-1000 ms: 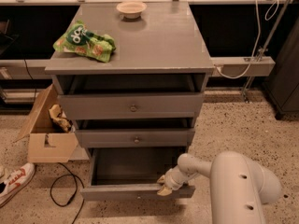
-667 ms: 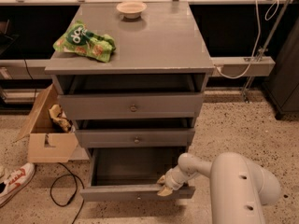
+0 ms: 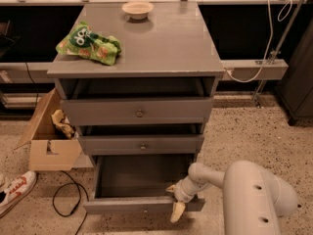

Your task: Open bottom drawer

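The bottom drawer [image 3: 142, 205] of the grey cabinet is pulled out, and its plain grey inside [image 3: 142, 175] shows. Its front panel runs along the lower edge of the view. My gripper [image 3: 176, 202] is at the right end of that front panel, hanging over its top edge, with one pale fingertip [image 3: 177, 211] pointing down in front of the panel. My white arm [image 3: 254, 199] reaches in from the lower right. The mid-sized drawer [image 3: 142, 145] and the tallest drawer [image 3: 139, 112] above are partly pulled out.
A green snack bag [image 3: 89, 44] and a small bowl [image 3: 137, 9] sit on the cabinet top [image 3: 161, 43]. An open cardboard box [image 3: 49, 141] stands on the floor at the left, with a shoe [image 3: 14, 191] and a black cable [image 3: 68, 199] near it.
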Controlling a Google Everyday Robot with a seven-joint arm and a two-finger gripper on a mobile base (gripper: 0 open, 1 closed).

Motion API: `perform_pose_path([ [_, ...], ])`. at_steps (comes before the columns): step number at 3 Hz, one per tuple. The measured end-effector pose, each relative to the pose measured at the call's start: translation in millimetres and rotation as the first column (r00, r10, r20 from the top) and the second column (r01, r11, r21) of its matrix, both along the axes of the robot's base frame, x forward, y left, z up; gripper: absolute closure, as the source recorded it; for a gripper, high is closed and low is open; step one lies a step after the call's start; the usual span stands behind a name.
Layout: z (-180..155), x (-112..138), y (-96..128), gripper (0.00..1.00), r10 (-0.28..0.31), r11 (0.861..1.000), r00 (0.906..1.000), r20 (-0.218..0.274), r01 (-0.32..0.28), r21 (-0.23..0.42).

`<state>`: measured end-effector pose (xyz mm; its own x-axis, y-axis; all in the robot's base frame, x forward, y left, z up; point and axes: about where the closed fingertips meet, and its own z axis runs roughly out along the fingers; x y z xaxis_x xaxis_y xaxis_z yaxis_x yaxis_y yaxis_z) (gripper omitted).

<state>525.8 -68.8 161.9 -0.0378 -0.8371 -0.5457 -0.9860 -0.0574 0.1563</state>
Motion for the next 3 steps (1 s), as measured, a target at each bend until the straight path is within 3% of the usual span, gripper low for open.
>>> perform_pose_path([
  [1, 1.8, -7.1, -3.6, 0.0, 0.005, 1.0, 0.9999, -0.01, -0.005, -0.006],
  [3, -1.2, -14.2, -6.7, 0.5, 0.0, 1.0, 0.9995, -0.03, 0.0, -0.019],
])
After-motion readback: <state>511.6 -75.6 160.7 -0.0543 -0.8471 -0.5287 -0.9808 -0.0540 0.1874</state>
